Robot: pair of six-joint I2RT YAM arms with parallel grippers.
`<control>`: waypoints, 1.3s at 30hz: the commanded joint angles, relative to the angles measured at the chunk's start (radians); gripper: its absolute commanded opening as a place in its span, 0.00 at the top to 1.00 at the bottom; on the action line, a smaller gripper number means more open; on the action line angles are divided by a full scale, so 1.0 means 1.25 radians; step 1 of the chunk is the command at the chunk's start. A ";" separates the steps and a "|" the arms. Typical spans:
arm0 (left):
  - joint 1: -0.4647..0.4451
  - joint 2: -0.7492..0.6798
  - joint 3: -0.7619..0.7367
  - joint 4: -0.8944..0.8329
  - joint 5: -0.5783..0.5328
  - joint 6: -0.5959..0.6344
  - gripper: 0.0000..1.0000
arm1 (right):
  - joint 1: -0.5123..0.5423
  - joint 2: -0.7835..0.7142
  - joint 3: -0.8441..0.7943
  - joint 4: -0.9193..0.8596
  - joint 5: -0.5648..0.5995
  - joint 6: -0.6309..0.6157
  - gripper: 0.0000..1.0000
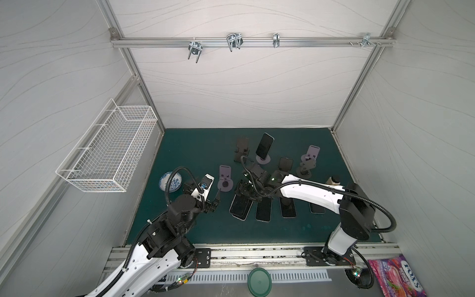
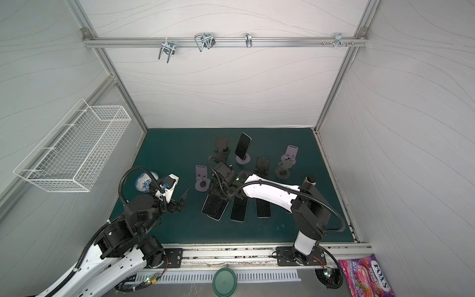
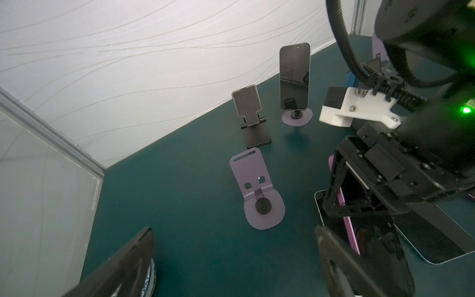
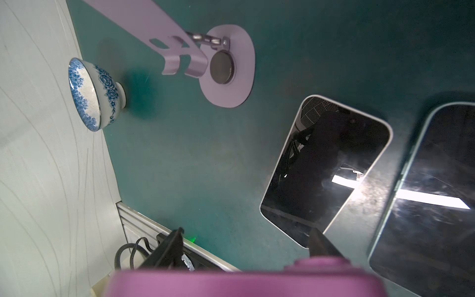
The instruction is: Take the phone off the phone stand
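Purple phone (image 4: 244,280) fills the bottom edge of your right wrist view, blurred and very close. It sits between the two black fingers (image 4: 171,246) of the right claw (image 4: 246,229), whose jaws stand fairly wide, closed across the phone's width. Only the wrist cameras give you that. The left wrist view shows its pink-purple edge (image 3: 345,216) right of centre, tilted up beneath the claw's black frame. In both top views the claw and its wrist hide that phone partly.

In a top view the right claw (image 1: 246,190) hangs at centre frame over the upper ends of a row of flat phones (image 1: 263,210) on the green mat (image 1: 195,146). Your right wrist view shows two of them screen-up, one white-rimmed (image 4: 326,169).

A second phone (image 1: 264,147) stands upright just above centre in both top views, seated on a round-based phone stand (image 1: 263,160), well apart from both claws. The left wrist view shows its lower edge resting in the cradle (image 3: 290,102).

Your left claw (image 3: 234,228) gapes fully and holds nothing. Its fingers sit at the bottom of the left wrist view, near an empty lilac stand (image 3: 257,187). The right wrist view shows the side of a blue-and-white bowl (image 4: 95,95) at its left.
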 commanded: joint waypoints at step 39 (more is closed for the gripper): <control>-0.003 -0.111 -0.025 0.039 -0.115 0.005 0.01 | 0.051 0.274 0.212 0.030 -0.071 0.120 0.33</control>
